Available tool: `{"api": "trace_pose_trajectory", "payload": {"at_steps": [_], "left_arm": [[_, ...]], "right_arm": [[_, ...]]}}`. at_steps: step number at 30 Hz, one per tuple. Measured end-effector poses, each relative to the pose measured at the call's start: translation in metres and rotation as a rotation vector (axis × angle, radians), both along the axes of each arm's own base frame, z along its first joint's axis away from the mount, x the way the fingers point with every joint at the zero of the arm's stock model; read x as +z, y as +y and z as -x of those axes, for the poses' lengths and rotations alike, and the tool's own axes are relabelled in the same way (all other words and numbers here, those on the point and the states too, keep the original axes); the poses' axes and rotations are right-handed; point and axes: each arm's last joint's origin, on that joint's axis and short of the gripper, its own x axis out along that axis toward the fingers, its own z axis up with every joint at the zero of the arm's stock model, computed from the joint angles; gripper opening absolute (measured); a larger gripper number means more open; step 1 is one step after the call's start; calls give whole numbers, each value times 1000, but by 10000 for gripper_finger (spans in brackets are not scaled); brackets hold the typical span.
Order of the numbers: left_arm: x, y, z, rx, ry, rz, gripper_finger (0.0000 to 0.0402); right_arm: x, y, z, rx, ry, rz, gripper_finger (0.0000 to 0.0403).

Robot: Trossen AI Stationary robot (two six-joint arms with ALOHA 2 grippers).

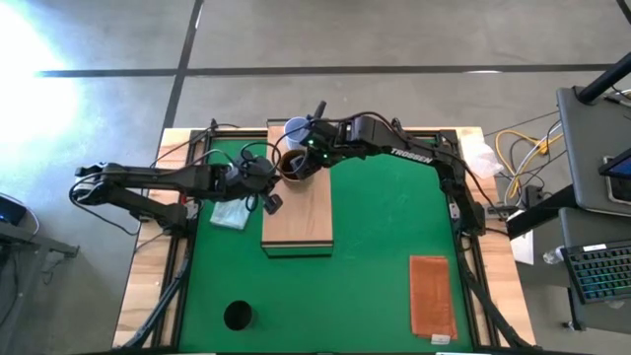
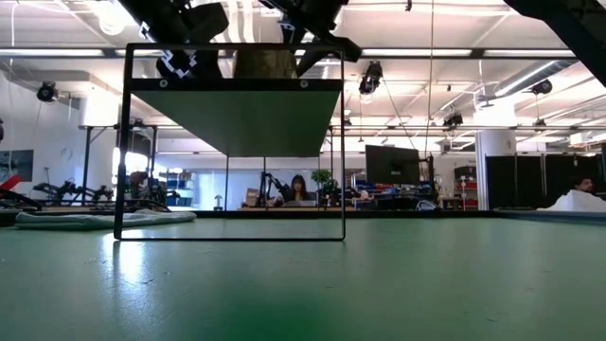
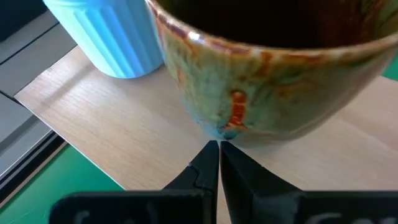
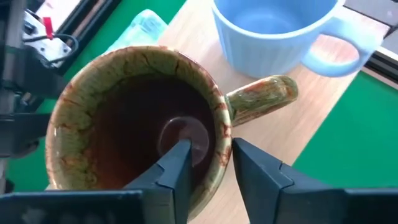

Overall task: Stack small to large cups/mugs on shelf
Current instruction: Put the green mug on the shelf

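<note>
The brown mug (image 1: 292, 166) stands on the far end of the light-wood shelf (image 1: 298, 222), with the pale blue mug (image 1: 296, 129) just beyond it on the same top. My right gripper (image 4: 211, 165) comes from the far right and is part open over the brown mug's rim. My left gripper (image 3: 219, 149) is shut, slanting down, with its tips at the mug's lower wall (image 3: 227, 127) on the left side. The small black cup (image 1: 238, 316) stands on the green table near the front left. In the low view the brown mug (image 2: 265, 62) shows on the shelf top. My right gripper has one finger (image 4: 177, 168) inside the brown mug and one (image 4: 258, 171) outside, with the rim wall (image 4: 221, 134) between them, right beside the handle (image 4: 261, 93). The fingers come slanting down from the far right. The mug is upright with its bottom on the shelf. My left gripper's shut tips stand right at the mug's lower wall; whether they touch it, I cannot tell.
A reddish-brown mat (image 1: 432, 296) lies at the front right of the green table. A pale blue cloth (image 1: 230, 215) lies left of the shelf. Black frame rails (image 1: 187, 247) run along the table's sides. The shelf's near half is bare wood.
</note>
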Motion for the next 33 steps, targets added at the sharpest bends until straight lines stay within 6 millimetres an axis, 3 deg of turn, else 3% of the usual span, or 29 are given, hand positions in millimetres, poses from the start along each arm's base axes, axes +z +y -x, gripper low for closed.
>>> {"api": "trace_pose_trajectory", "payload": {"at_steps": [7,22,33], "left_arm": [[-4,1,2,8,12,-2,0],[1,13,8,41,9,-24,0],[2,9,17,21,10,52,0]], "right_arm": [[4,1,2,28,-18,-45,113],[6,26,11,75,44,-100,114],[23,25,22,77,13,-33,112]]}}
